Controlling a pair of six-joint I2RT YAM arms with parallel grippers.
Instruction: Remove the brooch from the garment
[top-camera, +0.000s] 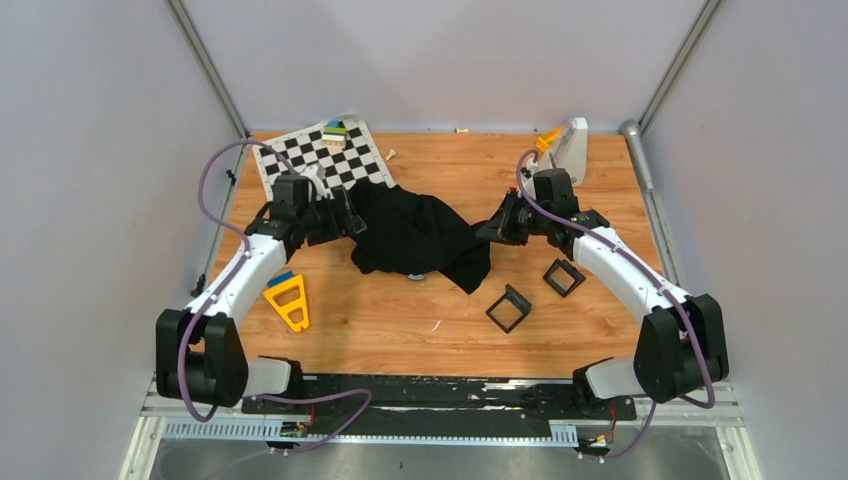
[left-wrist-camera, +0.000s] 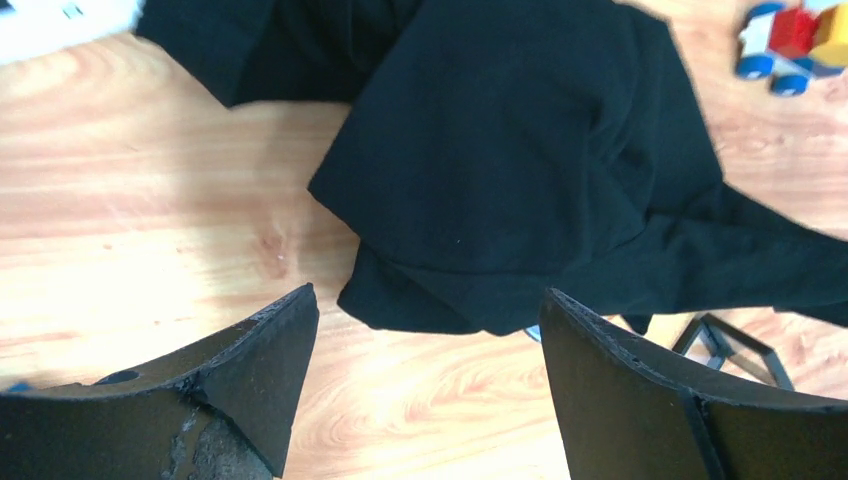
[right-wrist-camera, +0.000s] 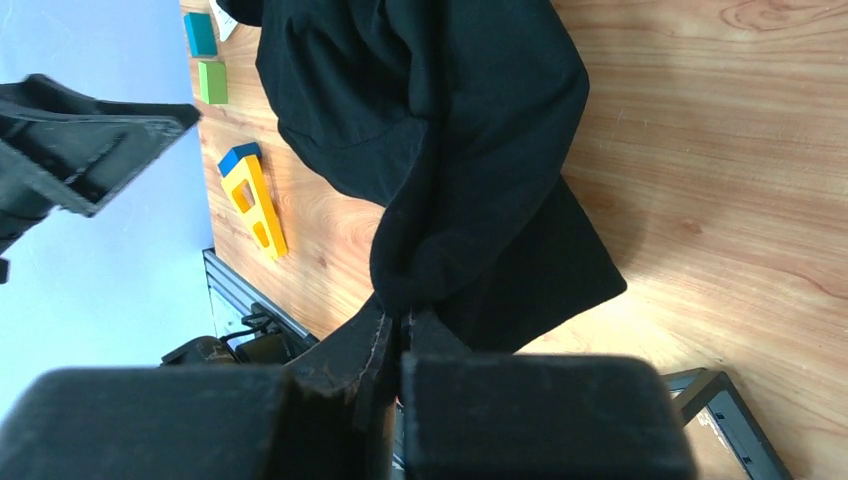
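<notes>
- At tabletop centre: crumpled black cloth garment (top-camera: 415, 235) (left-wrist-camera: 520, 150) (right-wrist-camera: 440, 130) lies heaped on the wood-grain tabletop (top-camera: 400, 335), w/ one flap trailing toward the near right.
- Small round blue brooch (top-camera: 417, 275): only a bluish sliver shows at the garment's near hem, the rest tucked under cloth. Left wrist view shows the same speck (left-wrist-camera: 531, 333) at the hem edge.
- Left arm (top-camera: 240, 270) reaches to the garment's left side. Left jaws are spread wide w/ nothing gripped; the hem shows btwn them in the wrist view. Can't tell if they touch cloth.
- Right arm (top-camera: 620, 260) reaches to the garment's right side. Right jaws are pressed together, pinching a bunched fold of the black fabric.
- Two black square frames sit on the tabletop near the right arm, apart from the garment: nearer black square frame (top-camera: 508, 308) and farther black square frame (top-camera: 563, 277).
- Yellow triangular plastic frame w/ blue tip (top-camera: 288, 300) (right-wrist-camera: 255, 205) lies beside the left arm, well apart from the garment.
- Black-and-white checkerboard sheet (top-camera: 320, 155) is at far left, w/ small coloured blocks (top-camera: 335, 130) on its far edge.
- White-and-orange object (top-camera: 568, 150) stands at far right; can't tell what it is.
</notes>
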